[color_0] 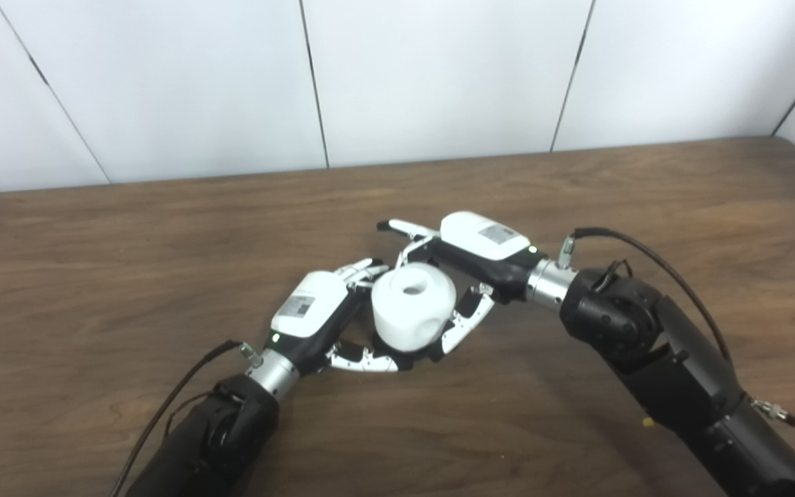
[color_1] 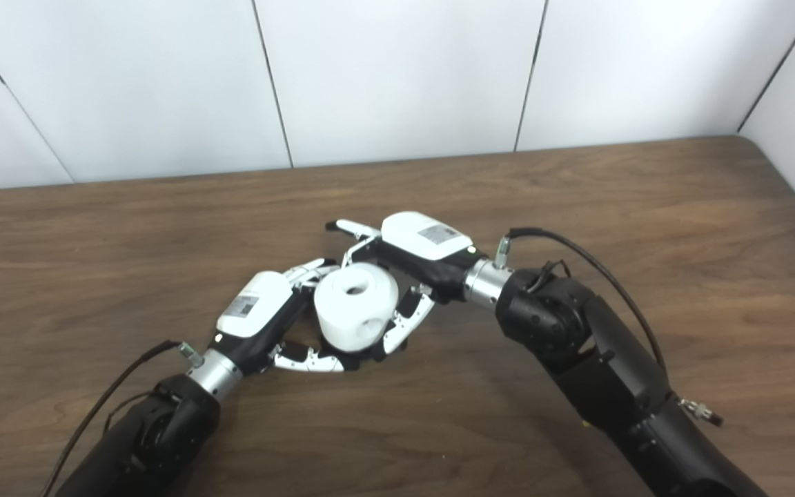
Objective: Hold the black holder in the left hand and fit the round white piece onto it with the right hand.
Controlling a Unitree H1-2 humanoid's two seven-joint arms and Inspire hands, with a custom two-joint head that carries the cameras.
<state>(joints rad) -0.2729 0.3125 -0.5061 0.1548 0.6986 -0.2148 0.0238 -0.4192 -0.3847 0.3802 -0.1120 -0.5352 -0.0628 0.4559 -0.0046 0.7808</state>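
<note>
Left hand [color_0: 315, 310] holds the holder and right hand [color_0: 484, 252] is at the white piece [color_0: 413, 304] at frame center; holder hidden—press down squarely, gently.

The round white piece [color_0: 413, 305] is sitting upright above the surface [color_0: 94, 276], hole in its top facing up, another hole low on its side. The black holder is sitting hidden beneath it.

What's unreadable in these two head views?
- Black holder: hidden in both views under the round white piece and fingers, so the fit is unconfirmed.
- Left hand: its grip is hidden by the piece.
- Right hand: contact unclear.
- Hand labels: too small.
- Both arms: cut off at bottom edge.
</note>
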